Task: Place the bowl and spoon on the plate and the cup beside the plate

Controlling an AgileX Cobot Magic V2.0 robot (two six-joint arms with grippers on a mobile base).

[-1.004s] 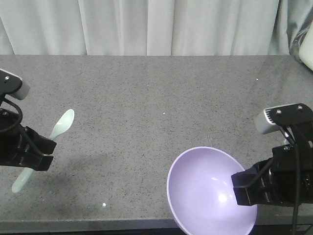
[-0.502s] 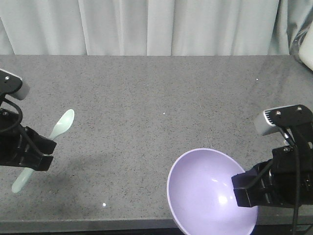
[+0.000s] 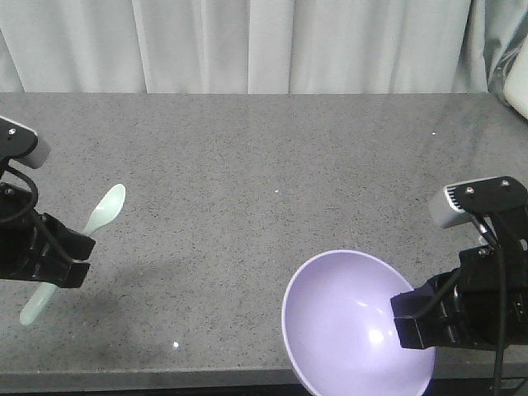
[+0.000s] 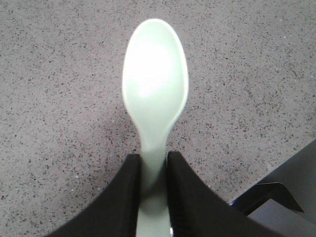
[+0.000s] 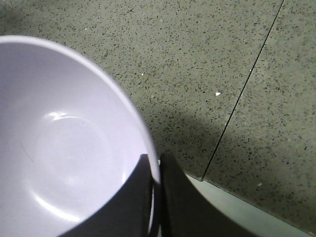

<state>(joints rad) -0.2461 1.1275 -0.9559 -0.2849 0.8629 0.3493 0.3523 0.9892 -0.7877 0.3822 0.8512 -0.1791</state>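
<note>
Bowl: the lavender bowl [image 3: 355, 318] is at the front edge of the counter [image 3: 272, 148], right of the middle. It is tilted, with its opening facing up and forward. In the front view its lower part overlaps the counter's front edge. Whether it touches the surface cannot be determined.
Bowl interior: plain and smooth, with only light glare visible.
Right gripper: the right gripper [image 3: 412, 318] is at the bowl's right rim. The wrist view shows one black finger inside the wall and one outside, clamped tight on the rim.
Spoon: the mint-green spoon [image 4: 155, 84] is near the left edge of the counter, about halfway between front and back. Its oval bowl points toward the back right, hollow side up. The handle end sticks out toward the front left.
Left gripper: the left gripper [image 4: 154, 160] is pinched across the spoon's handle just behind the neck, one finger pressed against each side.
Spoon height: a soft shadow lies on the surface around the neck. The spoon is held up clear of the counter.
Spacing: spoon and bowl are well apart, at opposite sides of the counter.
Counter: grey speckled stone. A thin dark seam [image 5: 242, 94] runs across it just beside the bowl in the right wrist view.
Wrist hardware: a grey camera housing [image 3: 474, 202] sits above the right gripper, with black cables running from it.
Background: a pale pleated curtain [image 3: 247, 45] hangs along the counter's back edge.
</note>
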